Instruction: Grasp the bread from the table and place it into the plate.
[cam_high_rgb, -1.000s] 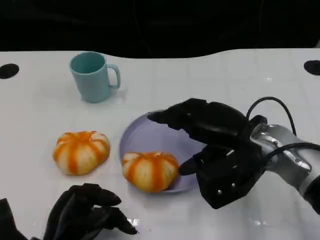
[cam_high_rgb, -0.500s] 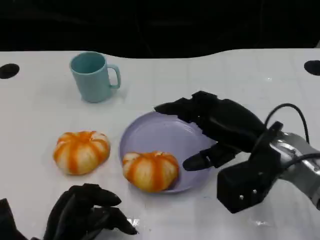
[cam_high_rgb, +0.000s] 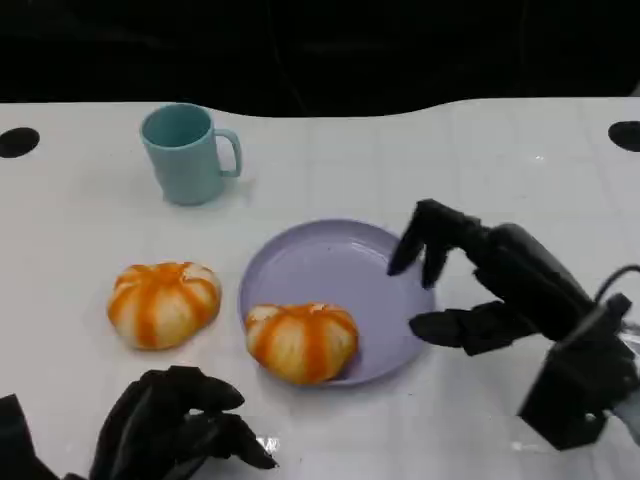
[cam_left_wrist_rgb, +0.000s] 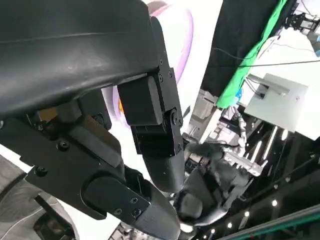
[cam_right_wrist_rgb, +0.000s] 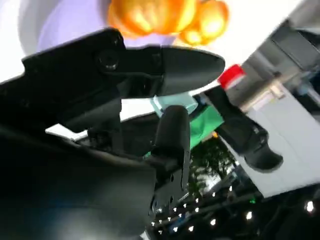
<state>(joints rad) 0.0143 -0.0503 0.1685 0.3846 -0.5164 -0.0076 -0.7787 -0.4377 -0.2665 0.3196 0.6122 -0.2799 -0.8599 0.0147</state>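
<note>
One orange-striped bread (cam_high_rgb: 301, 342) lies on the near-left part of the lilac plate (cam_high_rgb: 335, 262), overlapping its rim; the right wrist view shows that bread (cam_right_wrist_rgb: 152, 15) too. A second bread (cam_high_rgb: 162, 303) sits on the table left of the plate. My right hand (cam_high_rgb: 487, 288) hovers at the plate's right edge with fingers closing and nothing in it, clear of the bread. At the near left edge rests my left hand (cam_high_rgb: 175, 428), fingers loosely curled and holding nothing.
A teal mug (cam_high_rgb: 186, 152) stands at the back left, handle to the right. The white table (cam_high_rgb: 500, 160) is bare behind and to the right of the plate. Dark round holes mark the far corners.
My right hand has drawn back from over the plate toward the right and near side, away from the bread. The bread on the plate, the other bread and my left hand have stayed put.
</note>
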